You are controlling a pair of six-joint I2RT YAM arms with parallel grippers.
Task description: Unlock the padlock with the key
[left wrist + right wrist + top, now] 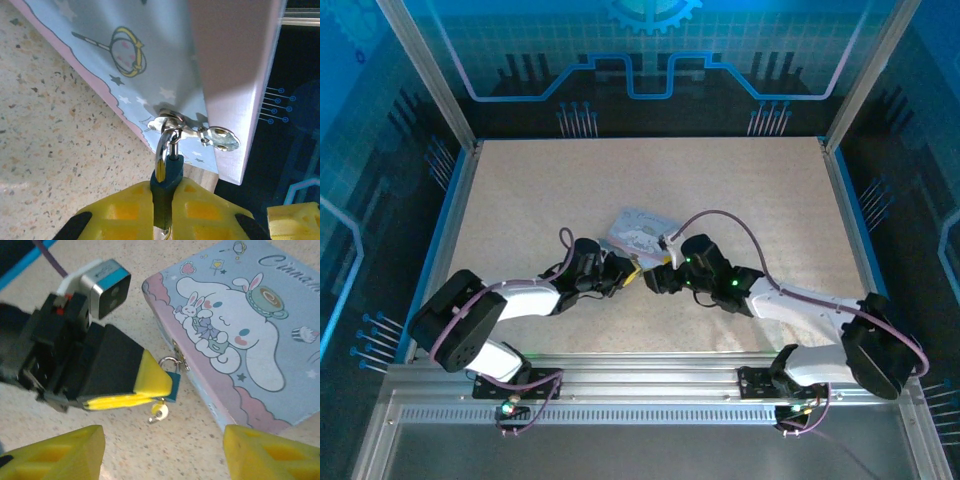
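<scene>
The left hand point(156, 389) reaches in low, yellow fingers clamped on the tiny teal padlock with silvery shackle point(173, 385) at the clasp of the pale blue cartoon-printed tin point(240, 330). The small pale metal key point(159, 413) hangs just below its fingertips. Opposite, the right hand point(162, 460) is spread wide and empty.

The padlock point(166, 186) body lies mostly hidden between the yellow jaws of the left gripper point(164, 210). Of the key point(160, 413) only the round head shows, its blade out of sight. The tin point(235, 335) is cropped.
</scene>
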